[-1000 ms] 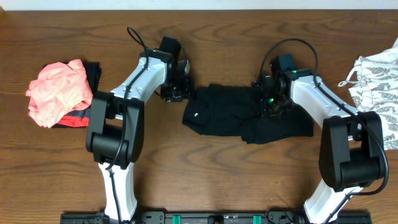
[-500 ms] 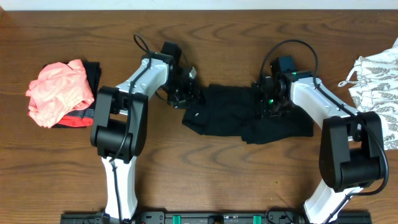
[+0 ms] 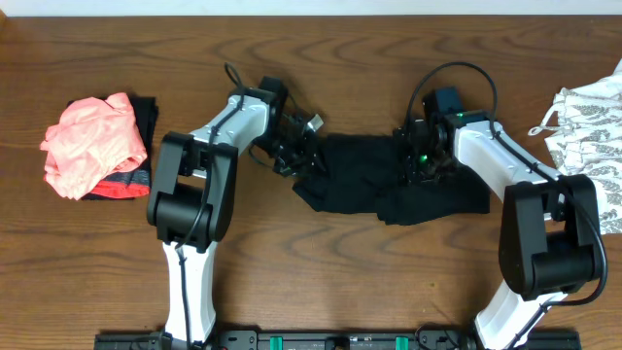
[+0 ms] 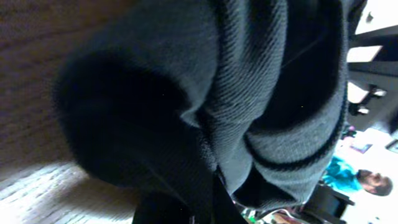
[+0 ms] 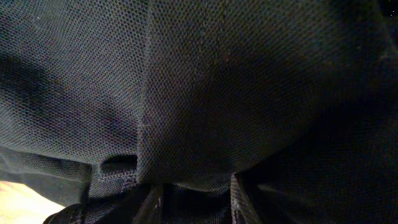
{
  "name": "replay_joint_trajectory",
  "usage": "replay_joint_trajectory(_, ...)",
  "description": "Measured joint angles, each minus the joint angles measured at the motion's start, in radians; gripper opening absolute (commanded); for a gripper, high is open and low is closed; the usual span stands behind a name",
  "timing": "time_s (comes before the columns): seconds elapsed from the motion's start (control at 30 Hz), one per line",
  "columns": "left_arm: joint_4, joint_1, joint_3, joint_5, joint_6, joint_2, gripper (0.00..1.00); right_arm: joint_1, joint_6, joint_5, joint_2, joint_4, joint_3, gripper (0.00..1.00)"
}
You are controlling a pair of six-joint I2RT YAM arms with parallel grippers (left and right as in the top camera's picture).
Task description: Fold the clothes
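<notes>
Position: black garment (image 3: 364,185) lay mid-worktop (image 3: 340,277), its long axis left to right between your arms. Left claw (image 3: 309,156) pinched its left end; right claw (image 3: 420,165) sat part open on fabric right of centre. Judged: left end folds rightward, toward your right claw.

No legible txt, labels or nos. anywhere; nil.
</notes>
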Motion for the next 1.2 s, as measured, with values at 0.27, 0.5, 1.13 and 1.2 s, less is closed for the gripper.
replay_joint_trajectory(0.27,-0.014,0.126,0.000,0.043,0.006,-0.007,0.06,0.000,-0.012,-0.006,0.002,-0.039,0.023,0.38)
replay_joint_trajectory(0.5,-0.019,0.285,0.000,0.044,0.006,-0.084,0.06,0.000,-0.017,-0.006,0.002,-0.084,0.128,0.40)
replay_joint_trajectory(1.13,-0.043,0.340,0.000,0.044,0.010,-0.122,0.06,0.003,-0.023,0.006,0.003,-0.090,0.145,0.39)
replay_joint_trajectory(1.2,-0.048,0.348,0.000,0.044,0.010,-0.124,0.06,0.003,-0.024,0.025,0.003,-0.086,0.145,0.39)
